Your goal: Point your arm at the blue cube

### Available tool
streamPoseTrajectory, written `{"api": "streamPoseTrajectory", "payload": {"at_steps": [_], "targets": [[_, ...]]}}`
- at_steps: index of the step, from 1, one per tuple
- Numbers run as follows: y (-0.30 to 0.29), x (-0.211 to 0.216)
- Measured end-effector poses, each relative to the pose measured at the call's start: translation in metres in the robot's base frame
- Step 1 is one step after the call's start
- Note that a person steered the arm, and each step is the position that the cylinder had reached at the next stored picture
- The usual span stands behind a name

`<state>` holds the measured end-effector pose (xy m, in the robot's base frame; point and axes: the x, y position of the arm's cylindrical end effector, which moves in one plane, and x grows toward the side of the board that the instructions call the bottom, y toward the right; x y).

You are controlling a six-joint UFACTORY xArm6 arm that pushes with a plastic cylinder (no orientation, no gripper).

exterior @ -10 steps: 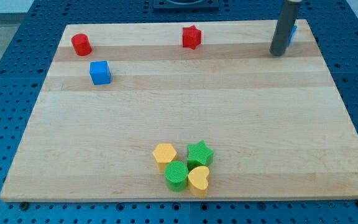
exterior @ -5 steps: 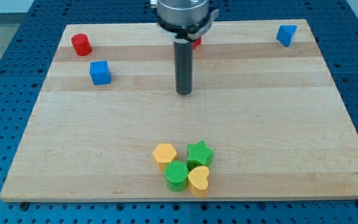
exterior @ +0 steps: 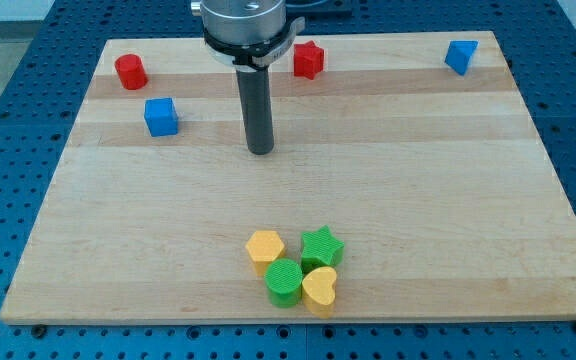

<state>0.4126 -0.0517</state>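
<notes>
The blue cube (exterior: 161, 116) sits on the wooden board (exterior: 428, 200) at the view's upper left. My tip (exterior: 260, 150) rests on the board to the right of the cube and slightly lower, about a hundred pixels away, not touching it. The dark rod rises from the tip to the arm's head at the view's top.
A red cylinder (exterior: 130, 71) lies above and left of the cube. A red star (exterior: 308, 60) is at the top middle. A second blue block (exterior: 460, 56) is at the top right. A yellow hexagon (exterior: 264, 248), green star (exterior: 321, 245), green cylinder (exterior: 284, 281) and yellow heart (exterior: 319, 287) cluster at the bottom middle.
My tip has moved from the top right, beside the far blue block, leftwards across the board to the middle left, nearer the blue cube. No block has moved.
</notes>
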Motion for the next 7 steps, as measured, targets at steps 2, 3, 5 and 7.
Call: {"api": "streamPoseTrajectory", "payload": {"at_steps": [2, 3, 5, 7], "targets": [[-0.028, -0.053], [-0.058, -0.113], [-0.072, -0.106], [-0.115, -0.084]]}}
